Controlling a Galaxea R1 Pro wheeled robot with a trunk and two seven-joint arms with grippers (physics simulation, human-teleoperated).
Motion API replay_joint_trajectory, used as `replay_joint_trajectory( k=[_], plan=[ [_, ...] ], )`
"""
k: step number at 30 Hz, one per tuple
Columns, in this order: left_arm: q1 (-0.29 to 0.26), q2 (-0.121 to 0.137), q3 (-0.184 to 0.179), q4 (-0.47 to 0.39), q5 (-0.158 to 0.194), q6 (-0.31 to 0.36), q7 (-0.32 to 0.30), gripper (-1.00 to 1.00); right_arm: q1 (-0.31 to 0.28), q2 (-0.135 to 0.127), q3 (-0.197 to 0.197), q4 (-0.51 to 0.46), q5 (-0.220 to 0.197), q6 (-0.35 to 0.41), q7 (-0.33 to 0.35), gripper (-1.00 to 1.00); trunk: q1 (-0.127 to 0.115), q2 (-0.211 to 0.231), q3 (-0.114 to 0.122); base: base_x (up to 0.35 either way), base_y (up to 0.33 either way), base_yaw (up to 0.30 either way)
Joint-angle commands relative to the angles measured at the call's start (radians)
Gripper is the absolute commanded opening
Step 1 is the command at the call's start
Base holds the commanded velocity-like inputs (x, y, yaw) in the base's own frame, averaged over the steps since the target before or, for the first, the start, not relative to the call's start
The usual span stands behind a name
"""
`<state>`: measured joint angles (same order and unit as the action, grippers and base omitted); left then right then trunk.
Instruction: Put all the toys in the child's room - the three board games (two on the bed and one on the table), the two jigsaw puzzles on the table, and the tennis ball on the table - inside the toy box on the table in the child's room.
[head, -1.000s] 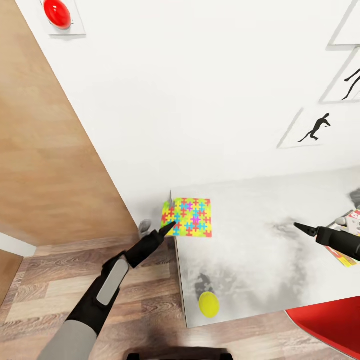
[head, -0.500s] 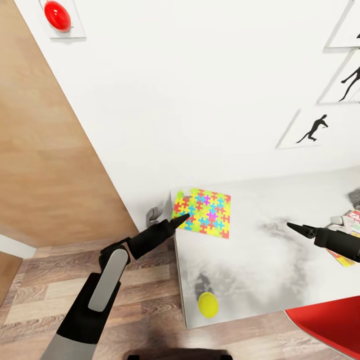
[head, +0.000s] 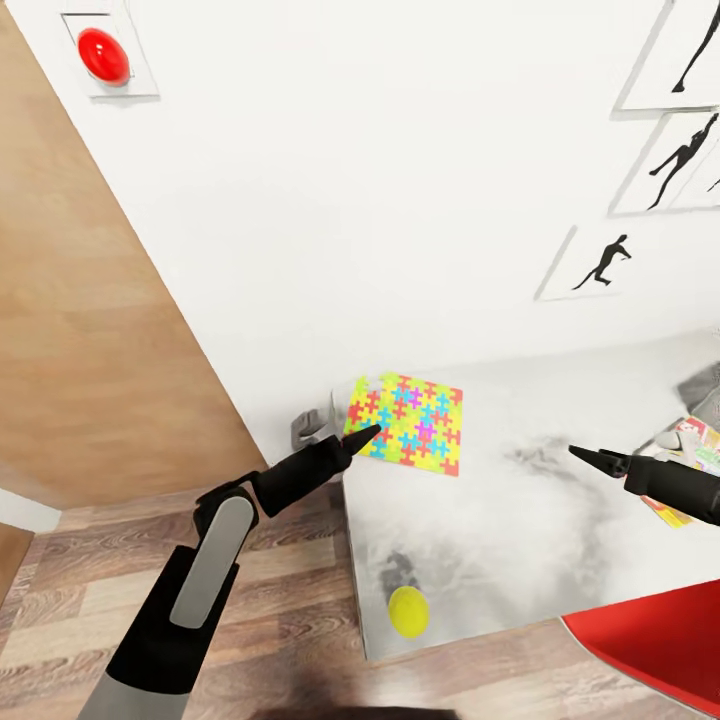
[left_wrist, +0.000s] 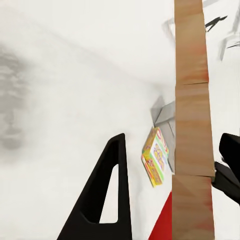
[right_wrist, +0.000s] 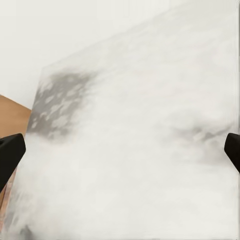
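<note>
Lots cropped or covered here

The left hand tip covers the jigsaw puzzle corner, but the left wrist view shows it's gripping. Right edge of the head view cuts off the game box, the red chair and 2 silhouette prints.

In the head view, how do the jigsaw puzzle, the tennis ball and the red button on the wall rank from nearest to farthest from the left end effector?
1. Jigsaw puzzle: held above the table's corner, at the left end effector tip.
2. Tennis ball: near the table's front edge, toward the robot.
3. Red button: high on the wall, far away.
</note>
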<state>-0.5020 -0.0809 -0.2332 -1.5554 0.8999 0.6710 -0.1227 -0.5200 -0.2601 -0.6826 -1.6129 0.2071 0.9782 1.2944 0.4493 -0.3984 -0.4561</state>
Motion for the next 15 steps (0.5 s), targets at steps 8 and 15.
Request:
replay_joint_trajectory(
  k=[8, 15],
  plan=[
    [0.004, 0.004, -0.005, -0.030, -0.002, 0.008, -0.002, -1.00, 0.000, -0.001, 0.000, -0.001, 0.010, 0.007, 0.011, 1.00, 0.001, -0.002, 0.011, -0.058, -0.013, -0.107],
    [0.006, 0.004, -0.004, -0.048, 0.000, 0.011, -0.006, -1.00, 0.001, -0.002, 0.000, -0.001, 0.010, 0.007, 0.012, 1.00, 0.001, -0.002, 0.022, -0.210, -0.068, -0.119]
  ],
)
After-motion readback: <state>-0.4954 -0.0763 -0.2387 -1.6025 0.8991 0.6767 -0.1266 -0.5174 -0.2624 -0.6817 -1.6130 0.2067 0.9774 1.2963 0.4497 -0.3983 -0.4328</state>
